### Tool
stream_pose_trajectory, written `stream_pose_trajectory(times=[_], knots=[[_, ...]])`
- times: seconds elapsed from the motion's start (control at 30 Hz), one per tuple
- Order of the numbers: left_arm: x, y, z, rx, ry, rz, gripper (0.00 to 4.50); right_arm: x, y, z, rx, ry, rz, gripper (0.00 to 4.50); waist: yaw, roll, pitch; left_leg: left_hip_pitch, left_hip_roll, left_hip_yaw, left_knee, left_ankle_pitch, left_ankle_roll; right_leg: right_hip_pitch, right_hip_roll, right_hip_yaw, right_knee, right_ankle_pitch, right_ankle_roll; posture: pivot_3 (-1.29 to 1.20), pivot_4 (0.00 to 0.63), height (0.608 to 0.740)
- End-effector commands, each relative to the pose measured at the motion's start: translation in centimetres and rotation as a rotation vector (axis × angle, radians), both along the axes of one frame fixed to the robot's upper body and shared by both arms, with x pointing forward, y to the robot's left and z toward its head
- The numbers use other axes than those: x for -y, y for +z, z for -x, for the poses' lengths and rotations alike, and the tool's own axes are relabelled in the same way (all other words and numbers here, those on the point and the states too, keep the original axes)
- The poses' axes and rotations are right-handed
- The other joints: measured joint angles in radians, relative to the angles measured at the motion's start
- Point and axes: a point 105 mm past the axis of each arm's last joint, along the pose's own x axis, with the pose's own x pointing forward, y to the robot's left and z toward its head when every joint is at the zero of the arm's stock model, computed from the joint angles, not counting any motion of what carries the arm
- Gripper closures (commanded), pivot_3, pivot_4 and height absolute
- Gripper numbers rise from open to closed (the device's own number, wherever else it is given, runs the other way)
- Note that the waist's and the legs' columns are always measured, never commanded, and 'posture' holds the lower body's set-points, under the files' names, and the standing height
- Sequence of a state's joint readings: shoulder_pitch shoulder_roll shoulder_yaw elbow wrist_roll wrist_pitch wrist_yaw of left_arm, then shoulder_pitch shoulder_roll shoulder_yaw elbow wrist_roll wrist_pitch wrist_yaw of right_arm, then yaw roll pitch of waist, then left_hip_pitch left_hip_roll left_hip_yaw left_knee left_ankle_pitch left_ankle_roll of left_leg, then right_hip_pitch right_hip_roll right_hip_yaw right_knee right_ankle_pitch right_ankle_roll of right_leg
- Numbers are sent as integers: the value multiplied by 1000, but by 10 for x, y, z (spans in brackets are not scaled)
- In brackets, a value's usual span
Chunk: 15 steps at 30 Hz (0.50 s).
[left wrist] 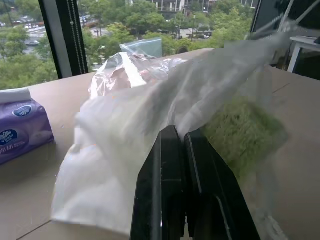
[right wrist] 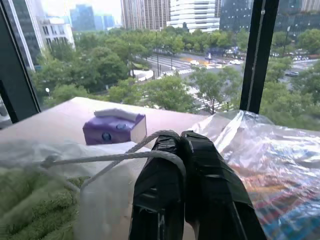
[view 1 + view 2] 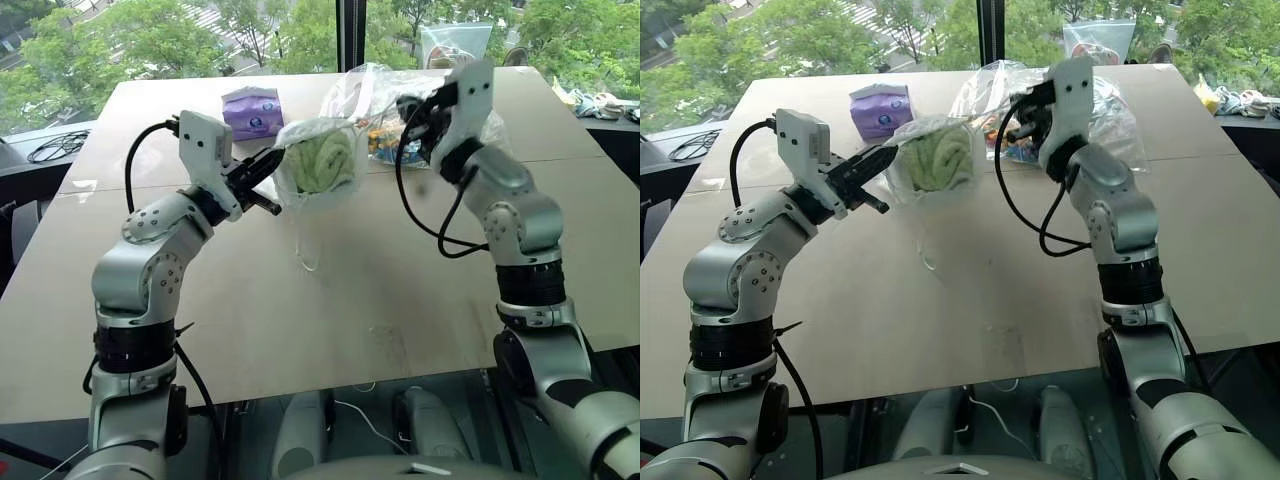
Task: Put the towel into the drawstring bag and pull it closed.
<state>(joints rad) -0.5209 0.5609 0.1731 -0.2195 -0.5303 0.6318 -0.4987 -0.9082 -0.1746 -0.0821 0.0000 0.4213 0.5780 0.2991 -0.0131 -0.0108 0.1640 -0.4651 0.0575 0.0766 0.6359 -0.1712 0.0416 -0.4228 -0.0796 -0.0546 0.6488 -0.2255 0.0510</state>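
We've got the left gripper [image 3: 262,172] pinched on the drawstring bag [image 3: 318,160] fabric, right gripper [image 2: 186,150] clamped on the cord [image 2: 105,158]. Towel [image 3: 322,158] inside between them; light, floppy, so pull the cord only.

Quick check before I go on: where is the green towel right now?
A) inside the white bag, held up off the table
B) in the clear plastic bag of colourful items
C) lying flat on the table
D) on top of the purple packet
A: the towel shows green through the thin white bag, which hangs above the table between the left gripper, shut on its fabric, and the right gripper, shut on its cord.
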Motion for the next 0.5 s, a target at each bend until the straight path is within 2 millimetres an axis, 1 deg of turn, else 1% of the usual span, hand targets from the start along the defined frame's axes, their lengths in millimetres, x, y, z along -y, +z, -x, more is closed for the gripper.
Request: stream_pose_trajectory(times=[0.03, 0.07, 0.13, 0.2, 0.27, 0.37, 0.4, 0.43, 0.47, 0.5], knots=[[1, -12, -5, -20, -5, -52, 4500, -5, 33, 27, 75, 147, -65, 4467, 0, 0, 0, 0, 0, 0, 0, 0, 0, 0, 0, 0, 0, 0, 0, 0, 150, 740], [3, -16, -7, -20, -15, -76, 4500, -9, 34, 32, 79, 170, -53, 4467, 0, 0, 0, 0, 0, 0, 0, 0, 0, 0, 0, 0, 0, 0, 0, 0, 150, 740], [6, -13, -10, 6, -35, -93, 4500, -18, 37, 41, 76, 227, -58, 4467, 0, 0, 0, 0, 0, 1, 0, 0, 0, 0, 0, 0, 0, 0, 0, 0, 150, 740], [9, -2, -13, 49, -54, -76, 4500, -24, 37, 46, 64, 265, -57, 4467, 0, 0, 0, 0, 0, 1, 1, 0, 0, 0, 0, 0, 1, 0, 0, 0, 150, 740], [12, 10, -13, 93, -78, -47, 4500, -26, 31, 46, 49, 266, -36, 4467, 2, 0, 0, 0, 0, 0, 1, 0, 0, 0, 0, 0, 2, 0, 0, 0, 150, 740], [16, 19, -11, 116, -120, 2, 3610, -26, 24, 42, 26, 254, -27, 4500, 0, 0, 0, 0, 0, 1, 2, 0, 0, 0, -1, 0, 2, 0, 0, 0, 150, 740], [15, 18, -12, 118, -104, 3, 3200, -25, 23, 41, 14, 246, -29, 4500, 0, 0, 0, 0, 0, 1, 2, 0, 0, 0, -1, 0, 2, 0, 0, 0, 150, 740], [14, 12, -12, 101, -91, 3, 3200, -23, 20, 38, 3, 229, -27, 4500, 0, 0, 0, 0, 0, 1, 2, 0, 0, 0, -1, 0, 2, 0, 0, 0, 150, 740], [12, 5, -10, 80, -87, 6, 2558, -23, 19, 36, -5, 218, -26, 4500, -1, 0, 0, 0, 0, 1, 2, 0, 0, 0, -1, 0, 2, 0, 0, 0, 150, 740], [12, -2, -7, 61, -92, 5, 2456, -22, 17, 35, -10, 211, -24, 4500, -3, 0, 0, 0, 0, 1, 2, 0, 0, 0, -1, 0, 4, 0, 0, 0, 150, 740]])
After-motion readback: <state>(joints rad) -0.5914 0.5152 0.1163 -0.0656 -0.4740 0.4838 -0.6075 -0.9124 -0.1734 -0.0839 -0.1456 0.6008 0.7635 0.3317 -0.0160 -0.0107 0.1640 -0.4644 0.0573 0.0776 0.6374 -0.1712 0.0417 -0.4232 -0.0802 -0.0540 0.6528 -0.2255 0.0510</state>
